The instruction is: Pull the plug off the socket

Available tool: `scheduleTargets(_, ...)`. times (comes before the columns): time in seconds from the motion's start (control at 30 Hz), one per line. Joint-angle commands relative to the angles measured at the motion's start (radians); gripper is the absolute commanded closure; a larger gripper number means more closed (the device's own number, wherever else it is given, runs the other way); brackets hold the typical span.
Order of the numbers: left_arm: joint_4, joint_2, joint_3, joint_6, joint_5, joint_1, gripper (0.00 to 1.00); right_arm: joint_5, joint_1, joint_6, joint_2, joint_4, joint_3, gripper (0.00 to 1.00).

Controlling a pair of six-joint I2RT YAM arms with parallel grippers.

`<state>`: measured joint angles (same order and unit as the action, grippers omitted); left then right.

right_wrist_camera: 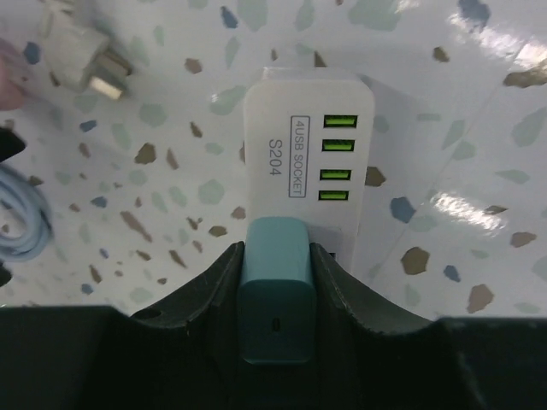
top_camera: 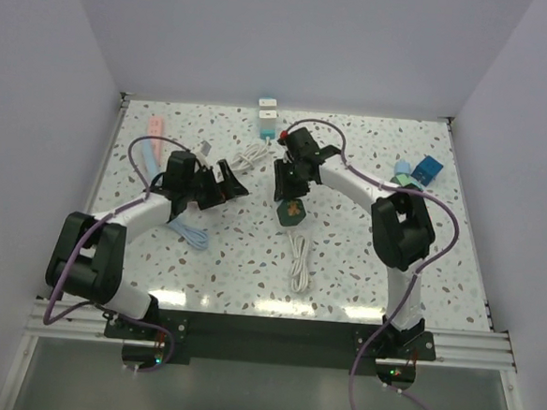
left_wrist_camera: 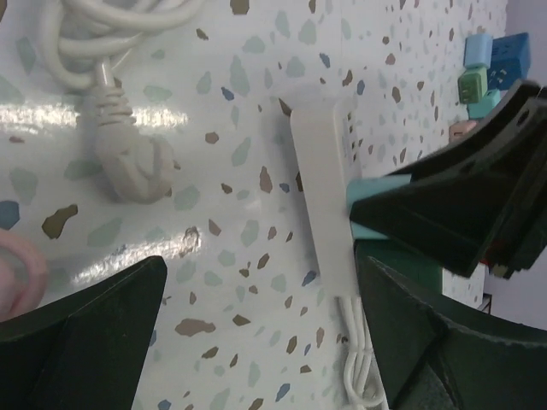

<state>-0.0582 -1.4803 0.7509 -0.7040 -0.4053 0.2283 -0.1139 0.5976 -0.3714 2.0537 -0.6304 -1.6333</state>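
A coiled blue cable (top_camera: 189,233) lies on the speckled bench (top_camera: 363,268) at the left. Just right of it is the left hand (top_camera: 226,181), its fingers (left_wrist_camera: 85,342) spread wide apart and holding nothing. In the left wrist view the bare bench shows between them.

A white cable (top_camera: 251,152) is bundled beyond that hand, its grey-white plug end (left_wrist_camera: 128,162) lying flat and loose.

The socket (right_wrist_camera: 299,145) is a white strip lying flat near the middle of the bench, ahead of the left hand's gap and apart from it. Its face reads "4USB SOCKET" in a box, with "S204" beside it. Four green USB ports (right_wrist_camera: 338,158) sit in a row next to that writing.

The teal plug (right_wrist_camera: 273,290) touches the socket's near end. The right hand (right_wrist_camera: 275,256) is clamped on it, one black finger (right_wrist_camera: 205,290) pressed to each side. From above, this hand (top_camera: 287,173) covers most of the socket.

Another white cable (top_camera: 298,263) lies nearer the arm bases. Blue and green blocks (top_camera: 424,170) sit at the far right.
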Motion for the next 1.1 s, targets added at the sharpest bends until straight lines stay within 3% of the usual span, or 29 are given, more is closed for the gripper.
scheduleTargets(0.0,-0.157,-0.044,0.070,-0.087,0.043,0.016,0.00,-0.199,0.005,-0.119,-0.139,0.144,0.061,1.00)
scheduleTargets(0.33,-0.186,-0.172,0.146,-0.149,0.077,0.094,0.00,-0.293,0.007,-0.224,-0.247,0.288,0.200,1.00)
scheduleTargets(0.7,-0.177,-0.238,0.192,-0.149,0.120,0.184,0.02,-0.371,0.008,-0.242,-0.244,0.339,0.207,1.00)
scheduleTargets(0.73,-0.180,-0.241,0.194,-0.152,0.122,0.193,0.05,-0.375,0.007,-0.244,-0.242,0.347,0.207,1.00)
scheduleTargets(0.87,-0.190,-0.242,0.183,-0.140,0.128,0.212,0.42,-0.380,0.008,-0.245,-0.250,0.357,0.216,1.00)
scheduleTargets(0.9,-0.190,-0.239,0.177,-0.138,0.128,0.213,0.56,-0.379,0.007,-0.247,-0.256,0.363,0.220,1.00)
scheduleTargets(1.03,-0.195,-0.233,0.147,-0.138,0.126,0.218,0.76,-0.374,0.005,-0.251,-0.265,0.380,0.230,1.00)
scheduleTargets(1.07,-0.195,-0.232,0.139,-0.137,0.128,0.218,0.87,-0.372,0.005,-0.251,-0.265,0.382,0.233,1.00)
